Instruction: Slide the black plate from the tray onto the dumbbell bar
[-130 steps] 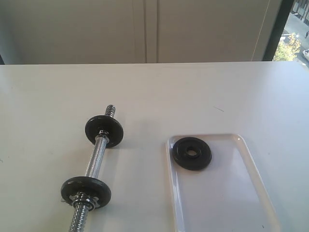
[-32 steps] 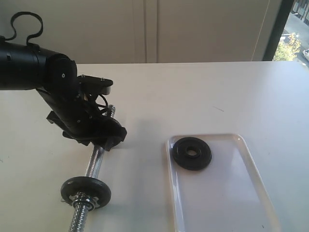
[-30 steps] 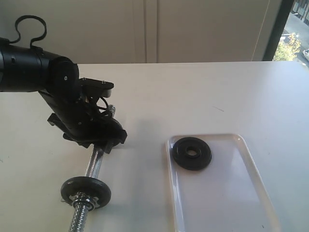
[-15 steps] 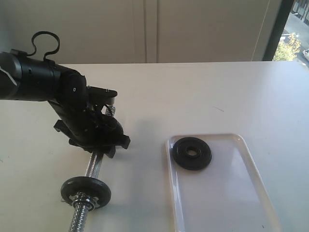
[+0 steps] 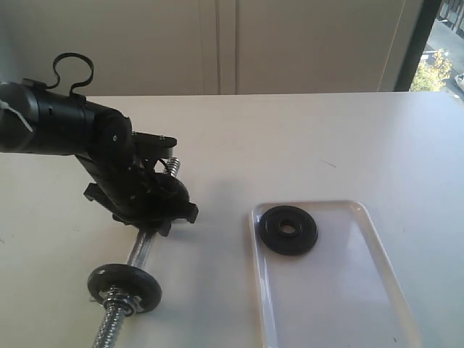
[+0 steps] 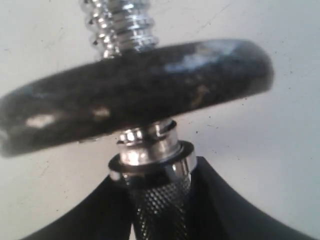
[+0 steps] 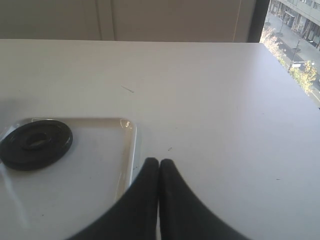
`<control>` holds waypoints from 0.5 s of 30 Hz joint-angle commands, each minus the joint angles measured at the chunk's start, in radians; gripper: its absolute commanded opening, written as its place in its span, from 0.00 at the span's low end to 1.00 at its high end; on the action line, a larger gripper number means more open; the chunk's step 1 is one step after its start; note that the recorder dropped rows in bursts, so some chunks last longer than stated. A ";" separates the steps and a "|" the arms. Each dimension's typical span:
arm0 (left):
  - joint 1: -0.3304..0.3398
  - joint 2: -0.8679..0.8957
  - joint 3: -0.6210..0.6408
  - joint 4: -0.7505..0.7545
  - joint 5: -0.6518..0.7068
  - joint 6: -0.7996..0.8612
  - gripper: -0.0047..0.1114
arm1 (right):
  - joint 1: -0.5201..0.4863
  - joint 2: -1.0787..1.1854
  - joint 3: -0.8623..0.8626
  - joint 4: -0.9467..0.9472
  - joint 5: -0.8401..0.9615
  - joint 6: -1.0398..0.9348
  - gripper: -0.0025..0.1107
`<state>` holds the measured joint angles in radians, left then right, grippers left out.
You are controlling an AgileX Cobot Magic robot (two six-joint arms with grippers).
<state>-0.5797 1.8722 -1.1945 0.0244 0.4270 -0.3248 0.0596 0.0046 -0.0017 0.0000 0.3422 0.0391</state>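
On the desk [image 5: 304, 138], the left pincer [image 5: 154, 212] clamps the dumbbell bar [image 5: 141, 251] at its knurled grip, just beside a black disc [image 6: 135, 95]. The black plate [image 5: 289, 230] lies well apart in the tray [image 5: 341, 297]. The right pincer [image 7: 159, 167] is pressed together, empty.

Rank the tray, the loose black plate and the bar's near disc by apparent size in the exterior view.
1. Tray, clearly largest.
2. Black plate and the near disc on the bar: alike; the disc looks slightly wider but sits nearer the camera, so no ranking.
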 commanded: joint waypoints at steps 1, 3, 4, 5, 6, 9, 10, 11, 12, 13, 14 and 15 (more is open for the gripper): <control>-0.002 0.003 -0.004 0.016 0.000 0.008 0.21 | 0.002 -0.005 0.002 0.000 -0.006 0.001 0.02; -0.002 0.001 -0.004 0.021 0.004 0.008 0.14 | 0.002 -0.005 0.002 0.000 -0.006 0.001 0.02; -0.002 0.001 -0.004 0.021 0.008 0.008 0.10 | 0.002 -0.005 0.002 0.000 -0.006 0.001 0.02; -0.002 -0.004 -0.004 0.021 0.008 0.008 0.05 | 0.002 -0.005 0.002 0.000 -0.006 0.001 0.02; -0.002 -0.006 -0.004 0.022 0.009 0.008 0.04 | 0.002 -0.005 0.002 0.000 -0.006 0.001 0.02; -0.002 -0.032 -0.004 0.030 0.014 0.010 0.04 | 0.002 -0.005 0.002 0.000 -0.006 0.001 0.02; -0.002 -0.041 -0.004 0.030 0.014 0.010 0.04 | 0.002 -0.005 0.002 0.000 -0.006 0.001 0.02; -0.002 -0.052 -0.004 0.033 0.014 0.010 0.04 | 0.002 -0.005 0.002 0.000 -0.006 0.001 0.02; -0.002 -0.058 -0.004 0.034 0.016 0.010 0.04 | 0.002 -0.005 0.002 0.000 -0.006 0.001 0.02; -0.002 -0.070 -0.004 0.037 0.016 0.010 0.04 | 0.002 -0.005 0.002 0.000 -0.006 0.001 0.02; -0.002 -0.079 -0.004 0.037 0.020 0.010 0.04 | 0.002 -0.005 0.002 0.000 -0.006 0.001 0.02; -0.002 -0.086 -0.004 0.037 0.022 0.010 0.04 | 0.002 -0.005 0.002 0.000 -0.006 0.001 0.02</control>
<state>-0.5820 1.8531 -1.1875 0.0450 0.4397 -0.3194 0.0596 0.0046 -0.0017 0.0000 0.3422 0.0391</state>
